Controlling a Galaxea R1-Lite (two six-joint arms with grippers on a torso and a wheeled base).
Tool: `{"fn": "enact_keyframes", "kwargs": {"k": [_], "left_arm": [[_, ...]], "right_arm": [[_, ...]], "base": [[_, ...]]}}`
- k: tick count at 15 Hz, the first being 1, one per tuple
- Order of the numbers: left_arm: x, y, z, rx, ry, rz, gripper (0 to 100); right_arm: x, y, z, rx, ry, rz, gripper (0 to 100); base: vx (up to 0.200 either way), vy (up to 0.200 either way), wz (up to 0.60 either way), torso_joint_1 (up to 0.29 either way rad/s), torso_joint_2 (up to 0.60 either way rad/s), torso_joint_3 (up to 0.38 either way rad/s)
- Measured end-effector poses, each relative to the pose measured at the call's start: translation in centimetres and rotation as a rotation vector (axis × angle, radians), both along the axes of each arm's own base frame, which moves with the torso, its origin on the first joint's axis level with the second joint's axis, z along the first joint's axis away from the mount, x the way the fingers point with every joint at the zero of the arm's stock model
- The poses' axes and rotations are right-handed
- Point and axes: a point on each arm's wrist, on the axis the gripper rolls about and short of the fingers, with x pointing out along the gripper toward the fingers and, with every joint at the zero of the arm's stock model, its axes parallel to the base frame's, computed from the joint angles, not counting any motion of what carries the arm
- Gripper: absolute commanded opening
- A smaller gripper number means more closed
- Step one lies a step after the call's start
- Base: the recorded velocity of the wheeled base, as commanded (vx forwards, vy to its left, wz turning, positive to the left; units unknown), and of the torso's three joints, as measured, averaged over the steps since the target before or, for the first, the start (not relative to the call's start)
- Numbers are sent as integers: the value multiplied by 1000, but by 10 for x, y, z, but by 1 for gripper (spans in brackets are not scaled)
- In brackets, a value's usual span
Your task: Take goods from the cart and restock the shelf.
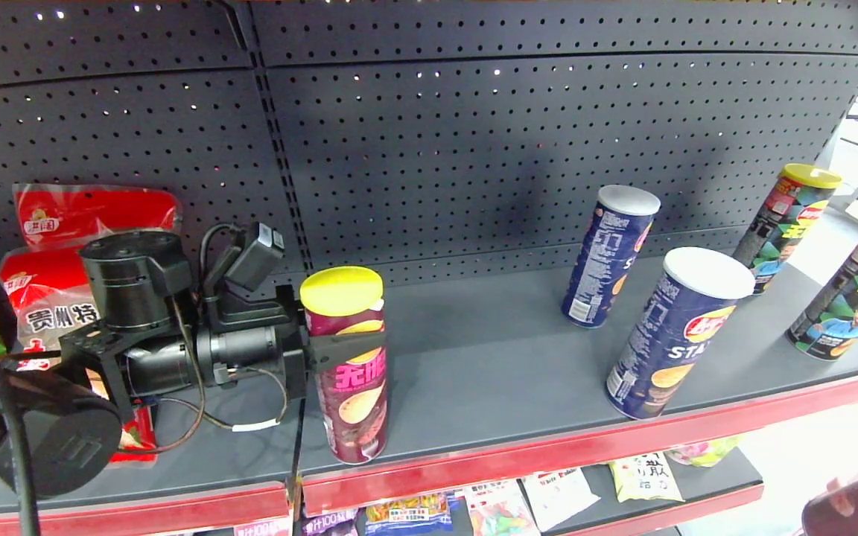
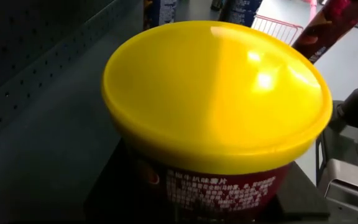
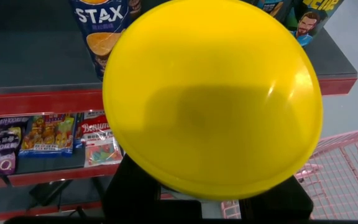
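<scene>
**Status.** The left gripper (image 1: 343,344) has its fingers closed round the upper body of the maroon can (image 1: 354,402). The can stands upright at the near-left of the shelf (image 1: 488,387), its base just behind the red lip (image 1: 518,450). Whether the base bears fully on the shelf cannot be told. The right gripper (image 3: 204,202) holds a second maroon can (image 3: 210,93) between narrow fingers, near the pink cart (image 3: 347,168) and in front of the shelf.

**Hazards.**
- The maroon can is tall, narrow and close to the lip. A finger dragging on it at release could tip it off the near edge.
- If the base is not seated, opening would drop it and it may topple.
- The near blue can (image 1: 667,342) also stands close to the lip. Bringing in the second maroon can on that side risks knocking it.
</scene>
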Motion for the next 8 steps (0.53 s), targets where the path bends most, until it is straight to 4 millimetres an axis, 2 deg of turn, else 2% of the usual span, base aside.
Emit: {"fn": "enact_keyframes", "kwargs": {"k": [8], "left_arm": [[-3,1,-5,-23,-16,1,0]], "right_arm": [[4,0,1,-1,16,2,0]], "base": [[0,0,0,0,0,0]]}}
